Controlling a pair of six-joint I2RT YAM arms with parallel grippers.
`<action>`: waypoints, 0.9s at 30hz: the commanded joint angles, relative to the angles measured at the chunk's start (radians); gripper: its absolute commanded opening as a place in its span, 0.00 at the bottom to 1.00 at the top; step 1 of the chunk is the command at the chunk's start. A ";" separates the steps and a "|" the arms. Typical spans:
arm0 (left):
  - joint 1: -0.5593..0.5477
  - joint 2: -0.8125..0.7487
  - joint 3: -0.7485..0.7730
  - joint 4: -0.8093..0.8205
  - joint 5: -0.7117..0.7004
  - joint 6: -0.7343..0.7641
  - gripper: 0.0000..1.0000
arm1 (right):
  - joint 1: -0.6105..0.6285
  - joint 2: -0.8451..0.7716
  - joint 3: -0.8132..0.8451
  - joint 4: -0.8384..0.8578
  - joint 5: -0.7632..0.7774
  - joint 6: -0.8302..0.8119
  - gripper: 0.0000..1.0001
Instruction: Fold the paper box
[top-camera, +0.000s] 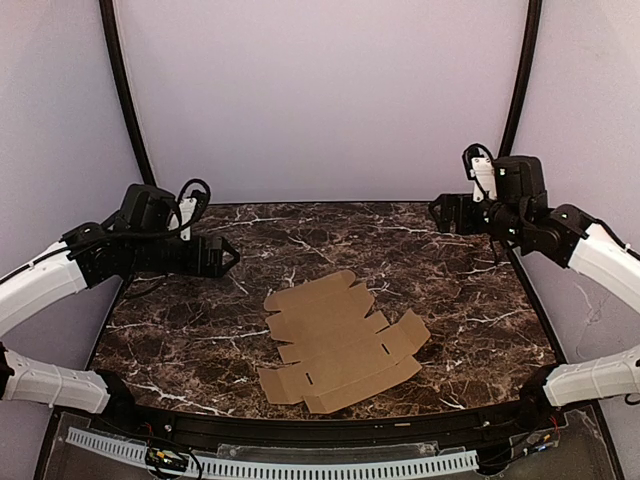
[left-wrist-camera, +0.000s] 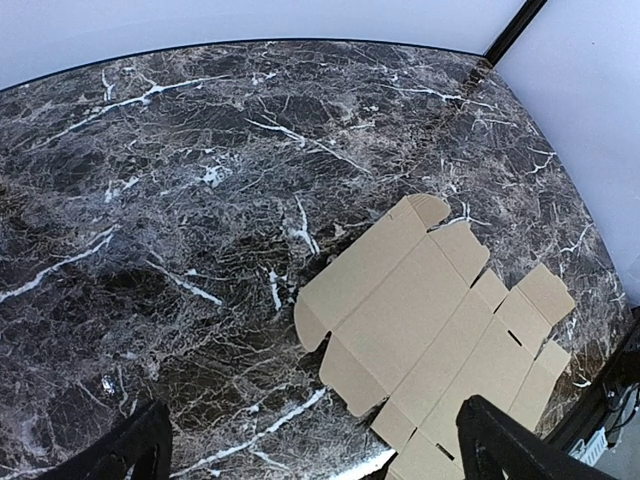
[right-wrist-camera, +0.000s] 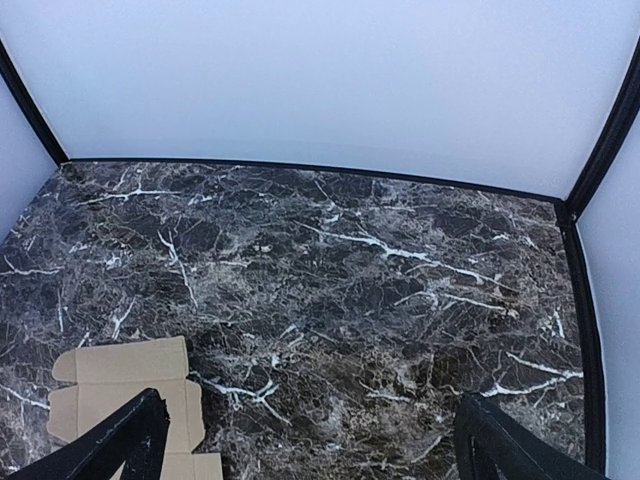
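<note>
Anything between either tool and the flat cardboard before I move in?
Nothing visible. The paper box lies flat, unfolded; only bare marble table shows between it and the open left tool and right tool.

Up top, the desk is taken from high behind its near edge, angled forward and down. From the left wrist it is viewed steeply, from height; from the right wrist, flatter, across to a pale wall. The paper box is caught by all three.

One paper box, one table, two claws: left claw, right claw.
</note>
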 joint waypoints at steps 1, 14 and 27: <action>-0.007 0.004 -0.029 -0.020 0.033 -0.032 1.00 | 0.011 -0.030 -0.018 -0.107 0.023 0.039 0.99; -0.007 0.060 -0.042 0.005 0.084 0.004 1.00 | 0.019 -0.129 -0.145 -0.262 -0.205 0.274 0.99; -0.007 0.038 -0.084 0.017 0.094 0.019 1.00 | 0.217 -0.188 -0.443 -0.144 -0.273 0.719 0.96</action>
